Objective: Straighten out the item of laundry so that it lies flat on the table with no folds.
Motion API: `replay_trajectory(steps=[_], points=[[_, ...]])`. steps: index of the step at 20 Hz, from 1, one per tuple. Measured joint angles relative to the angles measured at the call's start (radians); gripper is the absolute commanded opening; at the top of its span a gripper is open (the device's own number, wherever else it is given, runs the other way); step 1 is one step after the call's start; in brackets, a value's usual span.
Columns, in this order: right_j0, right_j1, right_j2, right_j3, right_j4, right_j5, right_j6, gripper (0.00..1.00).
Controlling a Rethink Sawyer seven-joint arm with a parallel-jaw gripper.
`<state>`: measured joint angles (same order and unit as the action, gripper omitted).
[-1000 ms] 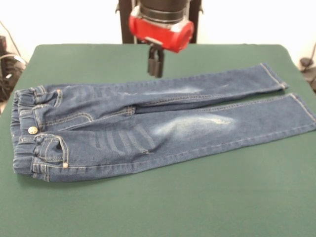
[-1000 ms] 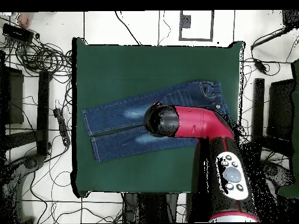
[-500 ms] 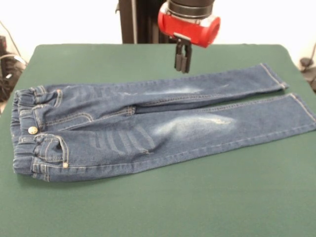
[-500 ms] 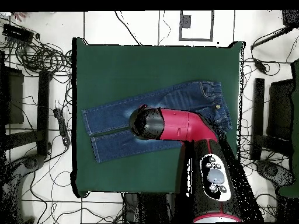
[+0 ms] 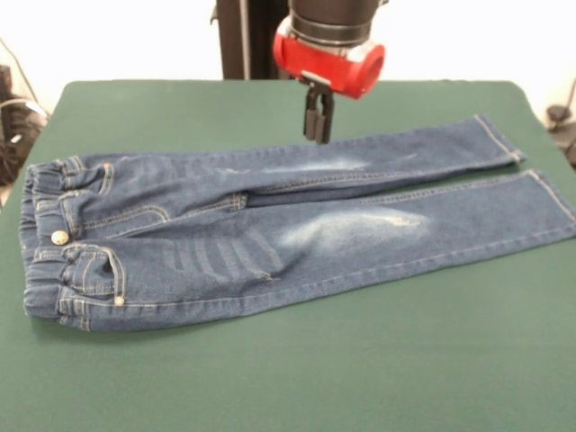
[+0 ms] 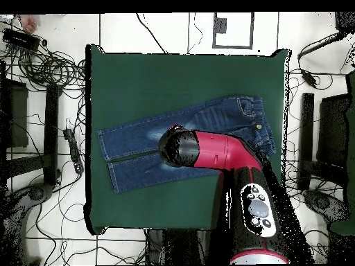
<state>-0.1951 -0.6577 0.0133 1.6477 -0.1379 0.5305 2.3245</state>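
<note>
Jeans (image 5: 270, 225) lie spread on the table (image 5: 288, 378), waistband at the front view's left, both legs running rightward, long axis across the table. Gripper (image 5: 317, 135), fingers pressed together and empty, hangs over the far leg's thigh.

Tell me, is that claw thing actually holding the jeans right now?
No: in the front view the gripper hangs above the far leg of the jeans with nothing between its closed fingers, and the denim lies flat on the table.
</note>
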Motion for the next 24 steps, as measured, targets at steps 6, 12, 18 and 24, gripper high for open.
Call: replay_trajectory(steps=[6, 12, 18, 24], points=[[0.016, 0.055, -0.029, 0.002, 0.031, -0.097, 0.001, 0.00], [0.045, 0.114, -0.042, 0.011, 0.074, -0.187, 0.001, 0.00], [0.062, 0.149, -0.046, 0.038, 0.112, -0.218, 0.001, 0.00], [0.078, 0.138, -0.057, 0.095, 0.142, -0.219, 0.001, 0.00]])
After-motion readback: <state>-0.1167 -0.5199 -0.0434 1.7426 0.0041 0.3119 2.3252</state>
